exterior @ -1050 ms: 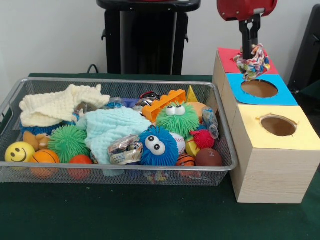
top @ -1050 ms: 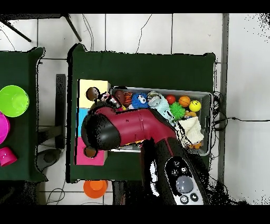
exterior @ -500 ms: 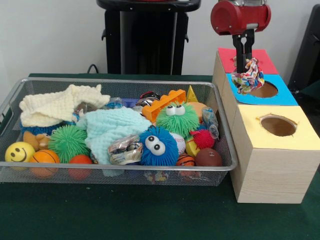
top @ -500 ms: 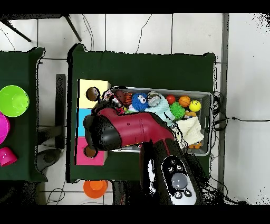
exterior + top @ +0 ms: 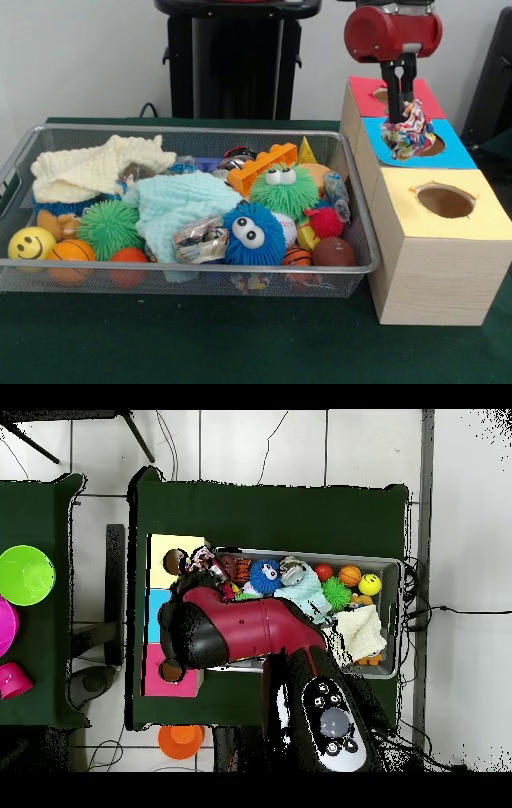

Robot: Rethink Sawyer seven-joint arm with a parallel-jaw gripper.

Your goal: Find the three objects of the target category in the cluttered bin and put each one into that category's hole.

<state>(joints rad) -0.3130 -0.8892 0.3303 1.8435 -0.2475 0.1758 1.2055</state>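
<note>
My gripper (image 5: 402,102) hangs from the red arm, shut on a multicoloured knotted rope toy (image 5: 409,130). The toy dangles over the bin-side edge of the yellow-topped box, in the front view hiding most of the round hole in the blue-topped box (image 5: 452,150). Behind it is the red-topped box (image 5: 364,94), and in front the yellow-topped box (image 5: 400,192) with its own hole (image 5: 446,202). In the overhead view the arm (image 5: 240,629) covers the blue box, and the rope toy (image 5: 206,561) shows past the arm's end at the yellow box's edge.
The wire mesh bin (image 5: 192,129) holds a cream cloth (image 5: 92,168), a pale blue cloth (image 5: 180,204), fuzzy blue (image 5: 252,234) and green (image 5: 282,190) creatures with eyes, a spiky green ball (image 5: 108,228), a smiley ball (image 5: 30,243), small basketballs and an orange block (image 5: 260,166).
The gripper has come down with the rope toy, and is over the yellow box's bin-side edge. The bin's contents are unchanged.
</note>
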